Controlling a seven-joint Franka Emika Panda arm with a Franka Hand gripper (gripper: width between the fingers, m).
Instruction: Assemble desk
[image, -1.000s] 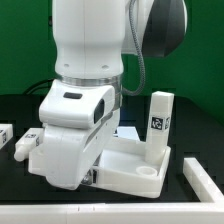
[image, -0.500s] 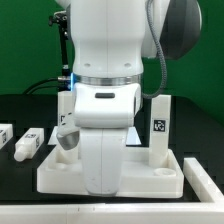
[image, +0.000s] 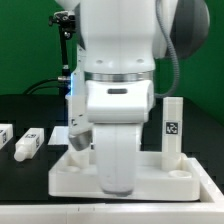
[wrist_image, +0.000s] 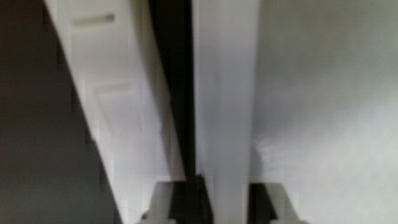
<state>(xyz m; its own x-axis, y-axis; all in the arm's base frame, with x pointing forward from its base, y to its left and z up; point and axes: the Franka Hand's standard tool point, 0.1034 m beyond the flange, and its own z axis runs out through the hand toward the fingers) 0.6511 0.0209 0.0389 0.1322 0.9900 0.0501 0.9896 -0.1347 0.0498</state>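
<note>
The white desk panel (image: 182, 181) lies flat on the black table. One white tagged leg (image: 172, 128) stands upright in its corner on the exterior view's right. My gripper (image: 118, 186) reaches straight down onto the panel's near side, and the hand hides much of the panel. In the wrist view the gripper (wrist_image: 226, 206) is shut on a thin upright white wall, the panel's rim (wrist_image: 226, 100), which runs away between the dark fingertips (wrist_image: 175, 206). Another white surface (wrist_image: 111, 100) lies beside it.
Two loose white legs (image: 30, 142) (image: 3, 134) lie on the table at the exterior view's left. A white bar (image: 30, 216) runs along the front edge. A black stand with a blue light (image: 70, 70) rises behind the arm.
The arm has moved toward the exterior view's right. The panel and its upright leg have shifted right with it, and the hand now stands squarely over the near rim.
</note>
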